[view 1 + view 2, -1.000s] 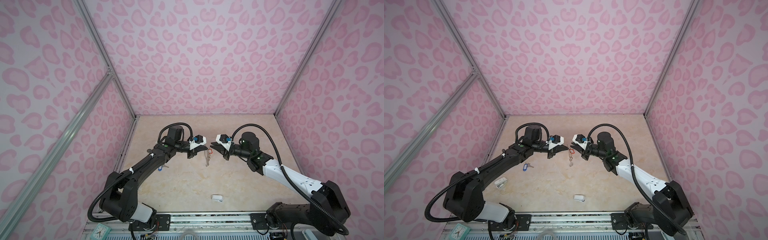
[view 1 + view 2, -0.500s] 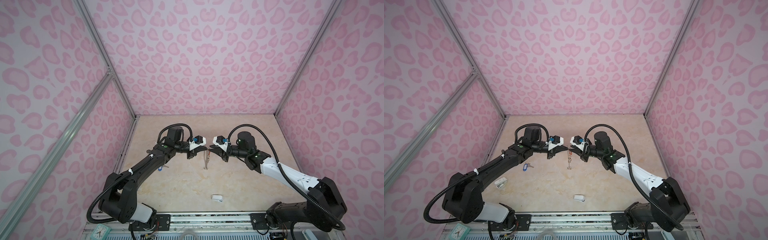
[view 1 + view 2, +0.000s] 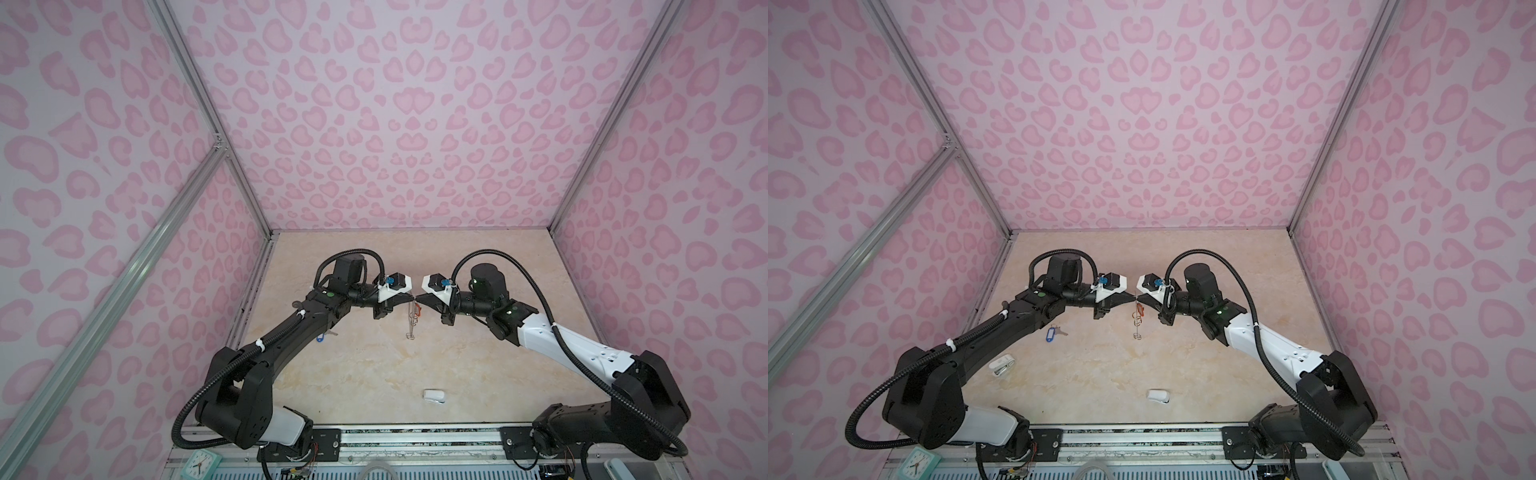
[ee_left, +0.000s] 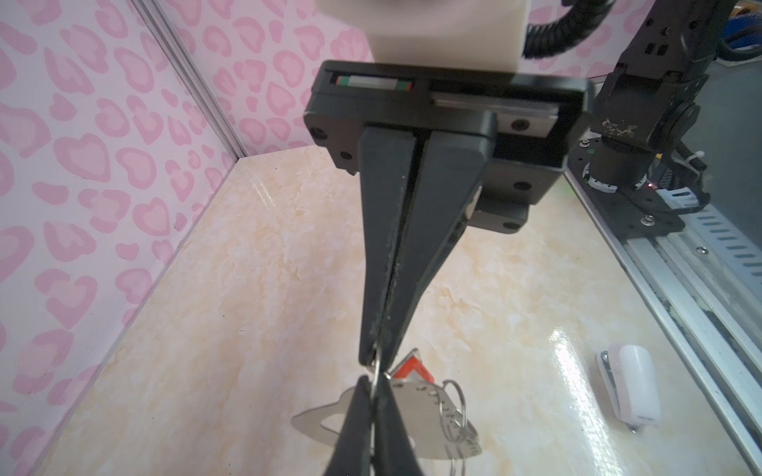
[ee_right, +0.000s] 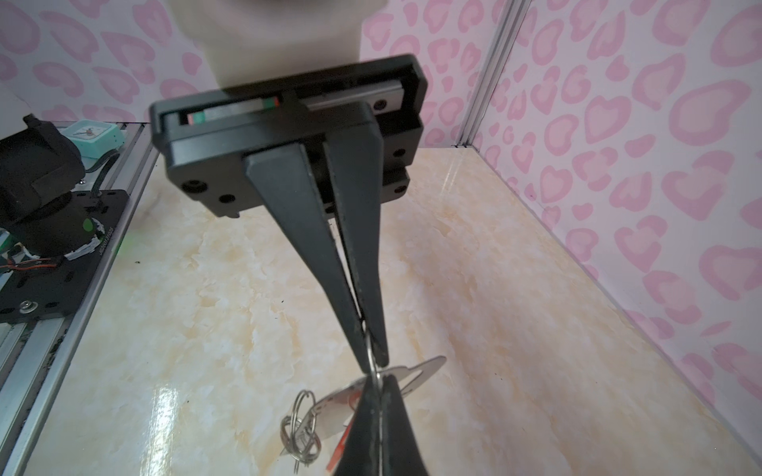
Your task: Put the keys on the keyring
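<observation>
Near the front edge of the marble-patterned table [image 3: 1100,374], a small white rounded object [image 3: 1158,395] is seen. Further back and to the left, the blue-tagged key [image 3: 1050,334] is seen lying flat. Beyond it, above mid-table, the left gripper [image 3: 410,300] and right gripper [image 3: 419,300] are set tip to tip. Both are pinched onto one wire ring [image 4: 377,366] of the keyring [image 4: 424,416], which is hung below them with the orange-tagged key [image 4: 412,368] against it.
</observation>
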Available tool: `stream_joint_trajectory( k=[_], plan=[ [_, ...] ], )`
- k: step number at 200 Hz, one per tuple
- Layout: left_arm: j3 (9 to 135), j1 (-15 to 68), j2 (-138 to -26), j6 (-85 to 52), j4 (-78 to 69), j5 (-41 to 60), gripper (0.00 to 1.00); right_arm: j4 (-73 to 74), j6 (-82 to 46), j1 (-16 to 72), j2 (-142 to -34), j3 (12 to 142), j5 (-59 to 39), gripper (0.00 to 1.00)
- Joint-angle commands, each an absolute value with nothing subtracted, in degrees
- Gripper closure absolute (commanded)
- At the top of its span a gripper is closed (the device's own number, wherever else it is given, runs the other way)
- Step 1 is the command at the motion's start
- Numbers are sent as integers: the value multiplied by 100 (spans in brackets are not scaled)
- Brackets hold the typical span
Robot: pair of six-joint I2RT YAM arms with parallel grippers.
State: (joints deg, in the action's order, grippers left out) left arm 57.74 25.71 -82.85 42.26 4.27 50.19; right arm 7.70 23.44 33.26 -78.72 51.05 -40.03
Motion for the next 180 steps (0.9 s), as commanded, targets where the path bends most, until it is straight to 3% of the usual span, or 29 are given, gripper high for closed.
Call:
stream_joint_trajectory(
  k=[1,24,78,180],
  plan=[
    [5758,2582,-8137,4386,365,4562,73,309,2625,3335,-7913,5273,-3886,100],
    [5722,2690,-7973,4590,414,3947,65,-601,2925,3309,-8009,5615,-3828,100],
    [5364,3001,-7620,5224,139,3189,65,-2536,3369,3261,-8374,6529,-3867,100],
    [5133,3423,-7551,5094,-369,3096,71,-2883,3457,3261,-8473,6746,-4061,100]
  ],
)
